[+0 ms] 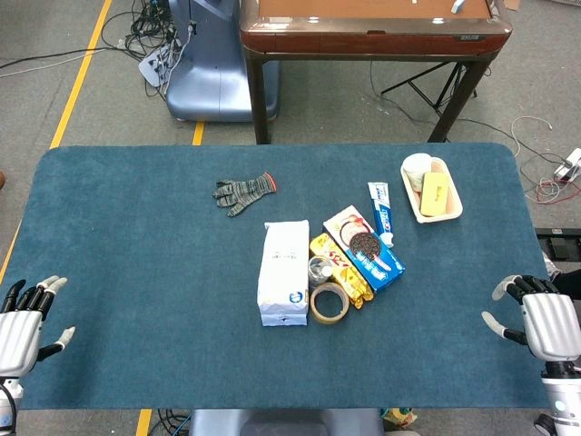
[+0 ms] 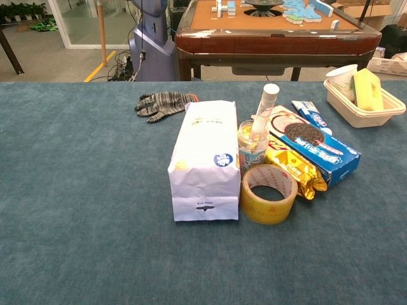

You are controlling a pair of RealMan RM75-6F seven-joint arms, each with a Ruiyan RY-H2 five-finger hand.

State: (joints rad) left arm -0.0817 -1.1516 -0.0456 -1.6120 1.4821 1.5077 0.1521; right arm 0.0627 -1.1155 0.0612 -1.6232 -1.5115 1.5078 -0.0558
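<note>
1. The blue felt table point(image 1: 136, 300) carries everything; its mat looks soft enough to keep packets from sliding.
2. The white paper bag point(image 1: 283, 272) lies flat near the middle of the mat, long side running away from the robot. I take it as the landmark; it is the bulkiest thing in the cluster and would roll nowhere lying down.
3. The blue cookie box point(image 1: 368, 247) lies just right of the bag, slanted, with a yellow snack packet point(image 1: 340, 266) tucked between box and bag.
4. A beige tray point(image 1: 451, 211) sits well to the right of the bag and farther back, holding a yellow sponge point(image 1: 435, 193) and a paper cup point(image 1: 417, 170), corralled by its rim.
5. The left hand point(image 1: 22, 322) hovers over the table's near left corner, well left of the bag, fingers spread, holding nothing.
6. The right hand point(image 1: 543, 322) hovers over the near right corner well right of the bag, fingers apart, empty.
7. A grey knit glove point(image 1: 242, 191) lies limp behind the bag, to its left.
8. The tape roll point(image 1: 329, 302) lies flat, touching the bag's right near corner.
9. A small jar point(image 2: 252, 147) stands upright just right of the bag, behind the tape.
10. A toothpaste tube point(image 1: 381, 211) lies beyond the cookie box.
</note>
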